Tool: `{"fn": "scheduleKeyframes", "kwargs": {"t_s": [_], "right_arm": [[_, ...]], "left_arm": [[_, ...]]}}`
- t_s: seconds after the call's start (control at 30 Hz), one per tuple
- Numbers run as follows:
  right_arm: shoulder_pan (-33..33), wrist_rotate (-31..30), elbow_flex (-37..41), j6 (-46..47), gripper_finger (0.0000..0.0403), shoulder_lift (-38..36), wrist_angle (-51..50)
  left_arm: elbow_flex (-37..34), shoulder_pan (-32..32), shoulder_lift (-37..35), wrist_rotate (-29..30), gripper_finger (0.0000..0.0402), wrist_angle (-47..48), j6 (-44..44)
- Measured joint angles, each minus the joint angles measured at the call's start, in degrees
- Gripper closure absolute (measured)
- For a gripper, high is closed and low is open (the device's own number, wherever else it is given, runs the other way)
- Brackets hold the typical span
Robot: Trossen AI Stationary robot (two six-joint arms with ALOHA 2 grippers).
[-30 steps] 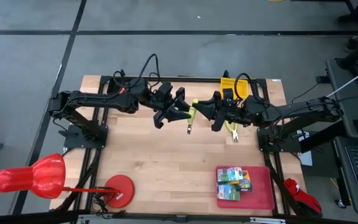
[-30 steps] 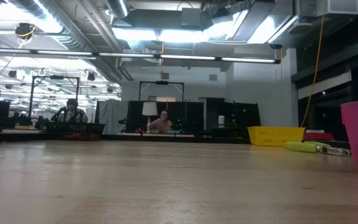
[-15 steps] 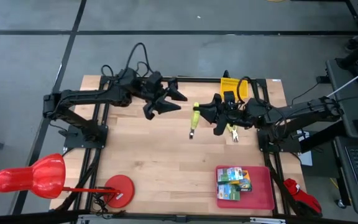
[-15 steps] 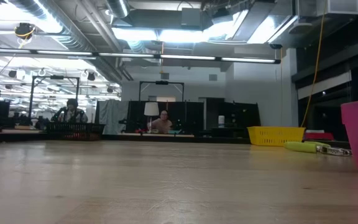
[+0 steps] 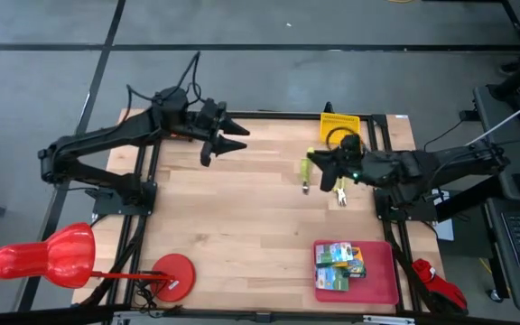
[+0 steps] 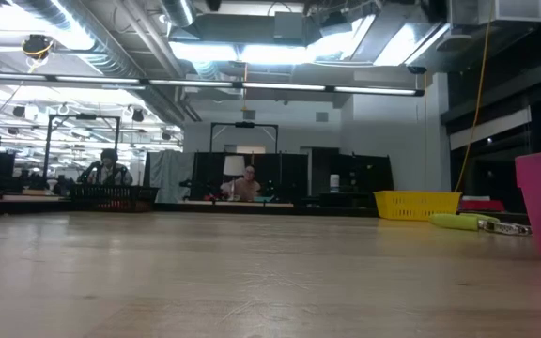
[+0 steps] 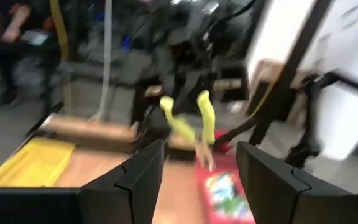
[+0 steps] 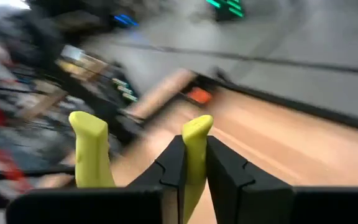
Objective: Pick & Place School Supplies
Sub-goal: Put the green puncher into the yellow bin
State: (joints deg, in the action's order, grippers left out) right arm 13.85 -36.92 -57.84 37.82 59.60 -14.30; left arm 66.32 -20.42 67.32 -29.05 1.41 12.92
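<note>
Pliers [image 5: 306, 171], yellow-handled, hang pinched in the right gripper [image 5: 312, 168] above the worktop [image 5: 233, 217]; a second pair [image 5: 339, 191] lies nearby, with crayon boxes [image 5: 339, 264] on the red tray [image 5: 382, 284]. Left gripper [image 5: 230, 142] hovers, jaws spread. Low view: yellow basket [image 6: 417, 204] beyond bare wood. Right wrist: jaws clamp one yellow handle [image 8: 194, 152].
</note>
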Motion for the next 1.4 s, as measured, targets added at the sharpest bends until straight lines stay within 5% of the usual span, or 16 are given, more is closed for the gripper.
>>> {"fn": "scheduleKeyframes", "kwargs": {"t_s": [0.33, 0.57, 0.7, 1.0, 1.4], "right_arm": [[-1.83, -19.15, 0.09, 26.85, 0.0356, -0.78, -35.08], [-14.97, -15.68, 0.48, 50.68, 0.0357, -0.16, -59.52], [-22.15, -11.48, 2.37, 53.73, 0.0357, -0.15, -56.68], [-38.28, 1.07, 15.80, 56.36, 0.0358, -0.09, -29.64], [-51.58, 3.20, 20.31, 72.99, 0.0358, 0.05, -18.58]], "left_arm": [[-2.57, 5.24, -1.38, 11.65, 0.0220, 8.79, -1.65], [-2.80, 8.20, 0.75, 14.65, 0.0229, 9.16, -1.02], [-2.80, 8.80, 1.83, 16.20, 0.0232, 9.11, -0.21], [-2.82, 8.99, 2.75, 16.52, 0.0233, 8.33, 0.17], [-2.81, 12.07, 2.70, 17.46, 0.0233, 6.06, 2.36]]}}
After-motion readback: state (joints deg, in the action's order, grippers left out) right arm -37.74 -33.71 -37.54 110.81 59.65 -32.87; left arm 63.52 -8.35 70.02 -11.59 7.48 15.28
